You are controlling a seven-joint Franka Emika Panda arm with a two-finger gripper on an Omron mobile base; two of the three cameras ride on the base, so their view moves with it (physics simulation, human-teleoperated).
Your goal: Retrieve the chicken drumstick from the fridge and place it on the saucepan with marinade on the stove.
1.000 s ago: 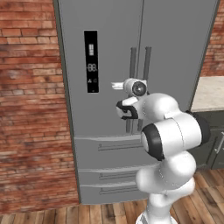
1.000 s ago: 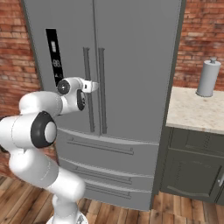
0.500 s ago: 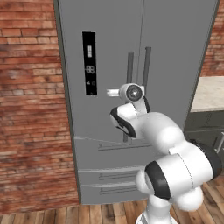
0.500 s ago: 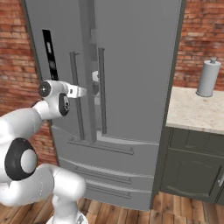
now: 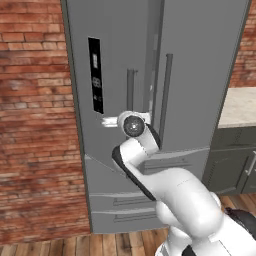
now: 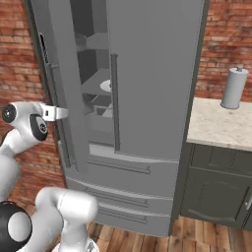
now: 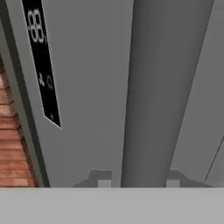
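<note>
A: Hand view: the tall grey stainless French-door fridge (image 7: 87, 87) has its left door's long vertical bar handle (image 7: 162, 87) running between the two dark fingertips (image 7: 101, 179). Grip?

B: Gripper (image 7: 136, 180) clenched on that handle, one tip each side. Right base view: gripper (image 6: 58, 113) at the handle (image 6: 59, 118); left door (image 6: 64, 88) swung partly ajar, right door (image 6: 152, 74) closed. Grey inner shelves (image 6: 98, 88) visible with a white round item on one; drumstick not discernible.

A: Surroundings?

B: Red brick wall (image 5: 35, 125), black door display panel (image 5: 96, 75), beige stone counter (image 6: 221, 128) carrying a grey cylindrical roll (image 6: 232, 88), dark cabinets (image 6: 216, 182), wood floor (image 5: 50, 245).
</note>
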